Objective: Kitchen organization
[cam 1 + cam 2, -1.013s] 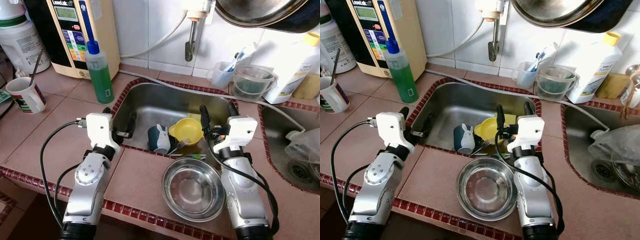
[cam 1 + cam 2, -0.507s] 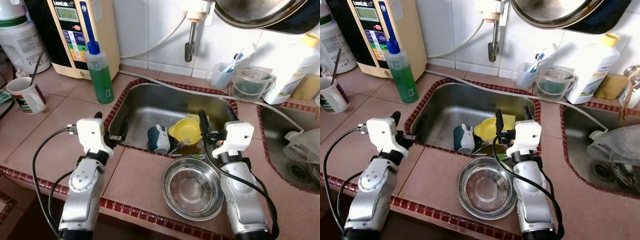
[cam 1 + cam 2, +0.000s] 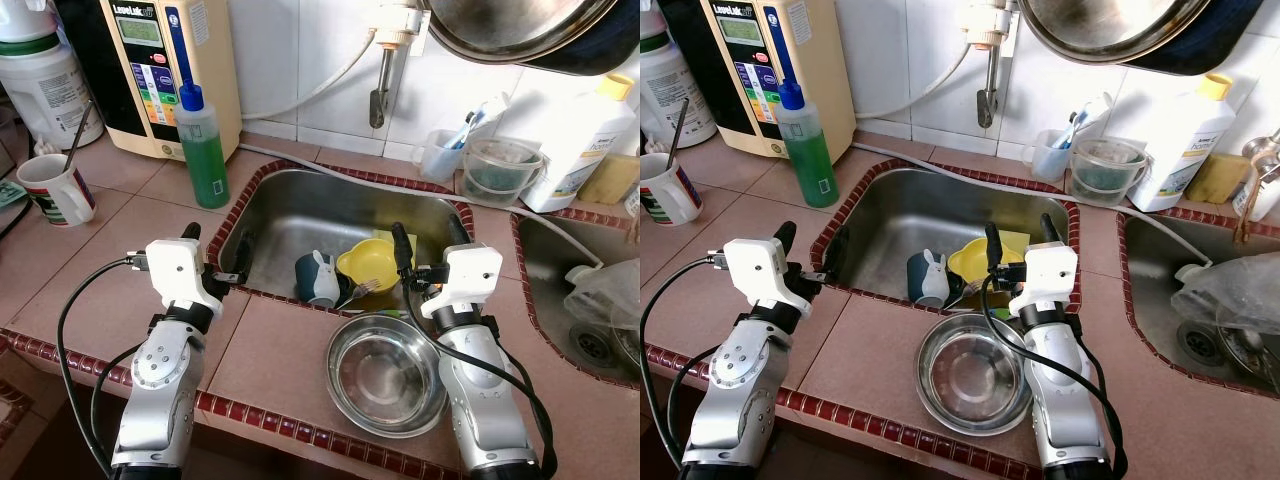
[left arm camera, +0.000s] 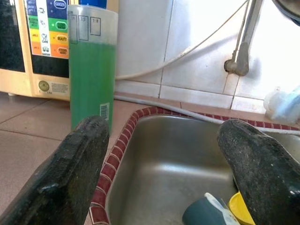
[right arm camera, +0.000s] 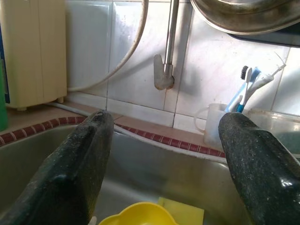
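A steel sink (image 3: 300,210) holds a blue mug with rabbit ears (image 3: 318,278), a yellow bowl (image 3: 370,262) and a fork (image 3: 362,288). On the tiled counter in front of it stands an empty steel bowl (image 3: 385,375). My left gripper (image 3: 217,250) hovers open over the sink's left rim, with nothing between its fingers (image 4: 75,173). Above the sink's near edge, just behind the steel bowl and beside the yellow bowl, my right gripper (image 3: 425,240) is open and empty too. The green soap bottle (image 3: 202,150) stands at the sink's back left corner.
A striped mug with a spoon (image 3: 55,190) and a water machine (image 3: 165,70) are at the left. Behind the sink are a tap (image 3: 380,90), a toothbrush cup (image 3: 440,150), a plastic tub (image 3: 497,165) and a white bottle (image 3: 585,130). A pan (image 3: 510,25) hangs overhead.
My left gripper has drawn back a little to the left and toward me, still over the sink's rim. The right gripper has also pulled back slightly. Both stay open.
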